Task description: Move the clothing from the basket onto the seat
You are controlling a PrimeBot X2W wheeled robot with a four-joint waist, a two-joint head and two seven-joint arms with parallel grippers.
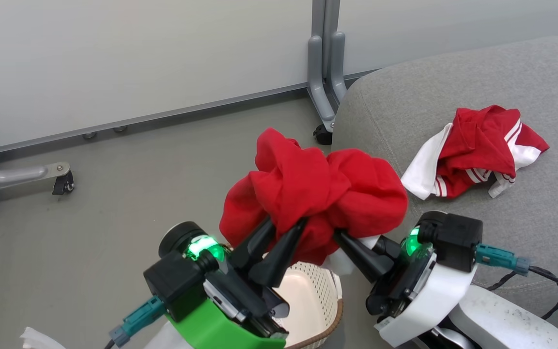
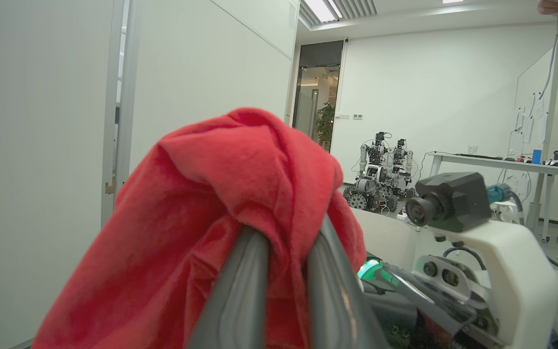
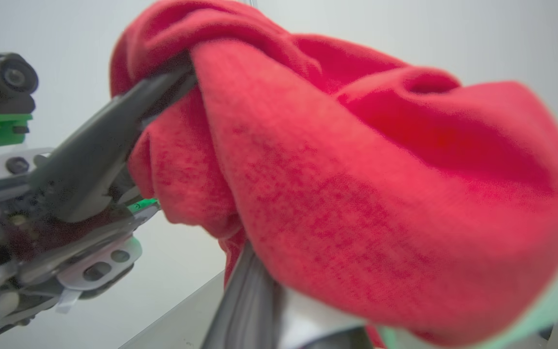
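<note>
Grey floor (image 1: 114, 203) runs to a pale partition wall (image 1: 114, 58). The seat (image 1: 405, 97) fills the right, its rounded edge beside the red garment (image 1: 317, 194). Left tool (image 1: 285, 224) and right tool (image 1: 343, 237) are both clamped on it, above the basket (image 1: 313, 300). A 2nd garment (image 1: 477, 150) lies on the seat, bare cushion around it.

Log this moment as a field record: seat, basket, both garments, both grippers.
seat: grey cushion, on the robot's right
basket: beside the seat, partly hidden by the left gripper
held garment: red, bunched, held up above the basket
second garment: red and white, crumpled on the seat
left gripper: shut on held garment
right gripper: shut on held garment
task state: one garment on the seat, one in the air
</note>
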